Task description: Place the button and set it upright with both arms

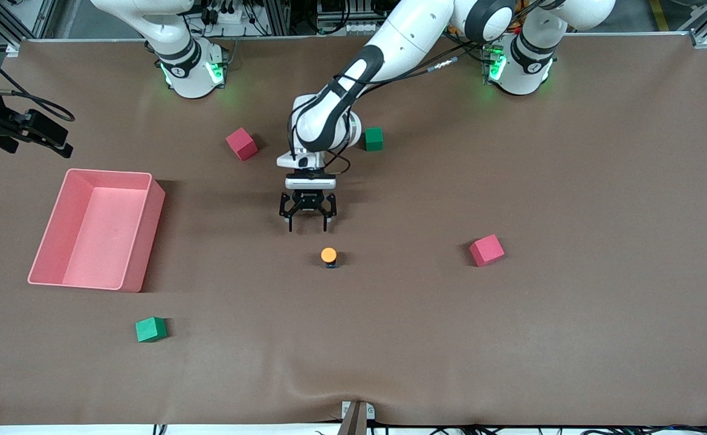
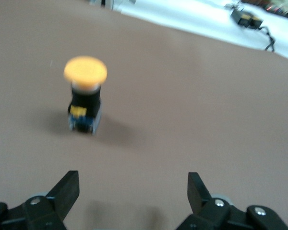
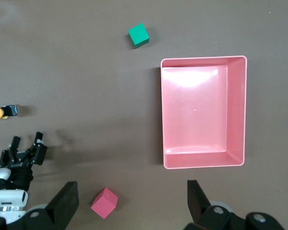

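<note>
The button (image 1: 329,256) stands upright on the brown table, orange cap up, black-and-blue body below. It also shows in the left wrist view (image 2: 86,96) and small in the right wrist view (image 3: 2,112). My left gripper (image 1: 308,220) is open and empty over bare table beside the button, not touching it; its fingers (image 2: 67,189) stand wide apart around nothing. It also shows in the right wrist view (image 3: 25,152). My right gripper (image 3: 133,206) is open and empty, high over the table near the pink bin; it is at the left edge of the front view.
A pink bin (image 1: 142,241) sits toward the right arm's end, also in the right wrist view (image 3: 204,60). Red cubes (image 1: 242,144) (image 1: 486,250) and green cubes (image 1: 373,138) (image 1: 150,329) lie scattered. A red cube (image 3: 104,202) shows in the right wrist view.
</note>
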`<action>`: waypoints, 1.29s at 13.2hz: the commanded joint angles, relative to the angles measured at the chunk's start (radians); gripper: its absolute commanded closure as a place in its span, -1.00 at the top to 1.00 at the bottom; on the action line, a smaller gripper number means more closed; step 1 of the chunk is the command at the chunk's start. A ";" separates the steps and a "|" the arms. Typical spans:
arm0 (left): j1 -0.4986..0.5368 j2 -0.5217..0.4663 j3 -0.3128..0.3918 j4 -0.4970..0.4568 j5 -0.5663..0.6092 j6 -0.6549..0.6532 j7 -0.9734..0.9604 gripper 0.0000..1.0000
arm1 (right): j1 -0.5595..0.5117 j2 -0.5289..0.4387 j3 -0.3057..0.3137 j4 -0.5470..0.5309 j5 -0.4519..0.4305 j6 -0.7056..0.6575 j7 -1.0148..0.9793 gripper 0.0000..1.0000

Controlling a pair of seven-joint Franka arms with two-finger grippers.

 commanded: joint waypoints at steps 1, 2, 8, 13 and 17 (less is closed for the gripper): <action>0.000 -0.057 -0.079 -0.045 -0.150 -0.091 0.062 1.00 | -0.020 -0.012 0.009 0.003 0.021 -0.013 -0.016 1.00; 0.002 -0.074 -0.113 -0.045 -0.220 -0.136 0.113 1.00 | -0.020 -0.012 0.009 0.005 0.021 -0.013 -0.014 1.00; 0.004 -0.239 -0.164 -0.037 -0.651 -0.341 0.424 1.00 | -0.022 -0.012 0.007 0.005 0.021 -0.011 -0.014 1.00; 0.094 -0.411 -0.156 -0.039 -0.965 -0.516 0.767 1.00 | -0.024 -0.012 0.007 0.005 0.021 -0.013 -0.013 1.00; 0.252 -0.572 -0.156 -0.039 -1.158 -0.658 1.039 1.00 | -0.024 -0.012 0.007 0.005 0.021 -0.013 -0.011 1.00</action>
